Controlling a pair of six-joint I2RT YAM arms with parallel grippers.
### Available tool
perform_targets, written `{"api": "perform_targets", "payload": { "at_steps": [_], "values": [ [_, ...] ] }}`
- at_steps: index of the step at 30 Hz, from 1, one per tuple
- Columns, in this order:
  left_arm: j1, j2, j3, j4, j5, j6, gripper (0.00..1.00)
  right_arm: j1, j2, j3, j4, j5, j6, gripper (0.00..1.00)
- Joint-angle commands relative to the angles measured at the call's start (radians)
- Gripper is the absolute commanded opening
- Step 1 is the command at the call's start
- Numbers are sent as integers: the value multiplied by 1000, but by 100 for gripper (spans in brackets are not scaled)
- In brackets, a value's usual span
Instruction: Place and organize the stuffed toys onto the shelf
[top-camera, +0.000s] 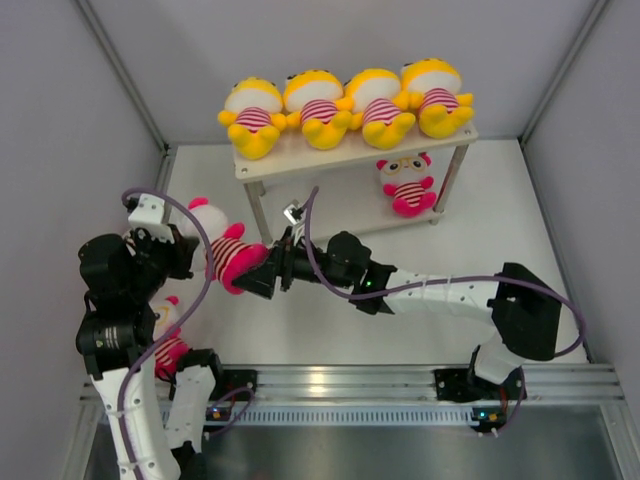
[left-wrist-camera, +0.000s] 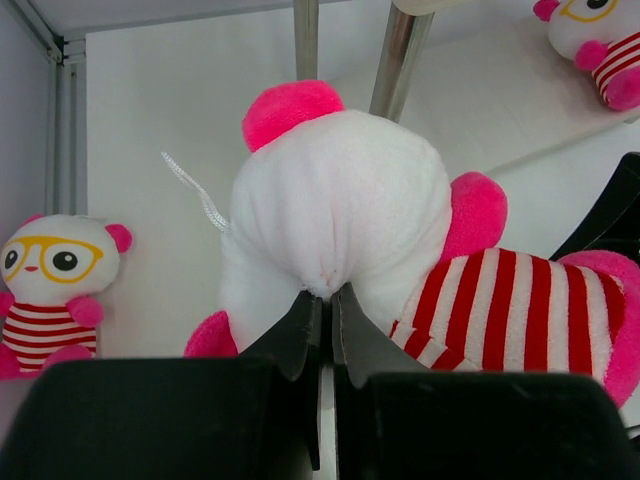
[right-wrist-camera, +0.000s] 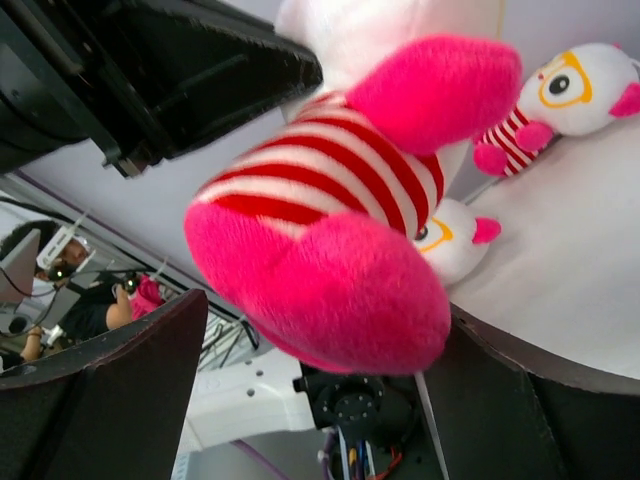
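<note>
Four yellow stuffed toys (top-camera: 345, 105) sit abreast on the top board of the shelf (top-camera: 300, 162). One pink toy (top-camera: 407, 185) sits on the lower board at the right. My left gripper (top-camera: 197, 243) is shut on the back of the white head of another pink toy (top-camera: 228, 255), held off the table; the pinch shows in the left wrist view (left-wrist-camera: 325, 292). My right gripper (top-camera: 258, 280) is open, its fingers either side of that toy's pink feet (right-wrist-camera: 330, 290). Another pink toy (left-wrist-camera: 50, 290) lies on the table to the left, partly under my left arm (top-camera: 168, 340).
Grey walls close in the white table on the left, back and right. The shelf's metal legs (left-wrist-camera: 398, 55) stand just beyond the held toy. A second loose pink toy (right-wrist-camera: 450, 240) shows in the right wrist view. The aluminium rail (top-camera: 350, 380) runs along the near edge.
</note>
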Motion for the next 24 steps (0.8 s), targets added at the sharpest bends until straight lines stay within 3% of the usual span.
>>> {"api": "perform_targets", "payload": {
  "at_steps": [1,3,6,7,10,12,13,15,17,19,24],
  "values": [
    [2,-16,4,3,24,-3,0,11,12,82,120,15,4,83],
    [2,-19,-9,4,16,3,0,11,20,108,94,16,-8,81],
    [2,-25,-12,3,26,1,0,11,37,128,90,19,-22,67],
    [1,-26,-9,0,39,-2,0,12,46,131,88,21,-25,42],
    [2,-26,-4,-13,92,1,0,4,38,116,84,19,-52,0],
    [2,-33,-1,-25,100,6,14,1,12,83,42,21,-151,0],
    [2,-39,2,-33,90,15,40,3,-26,71,16,15,-201,0],
    [2,-44,4,-51,38,34,58,3,-77,42,-74,-20,-402,0],
    [2,-50,-1,-57,-15,63,71,4,-149,40,-304,-43,-550,0],
    [2,-55,-7,-56,-85,84,73,3,-202,60,-576,-57,-750,0],
    [2,-53,-12,-56,-144,112,75,4,-301,25,-904,96,-1044,0]
  ]
}}
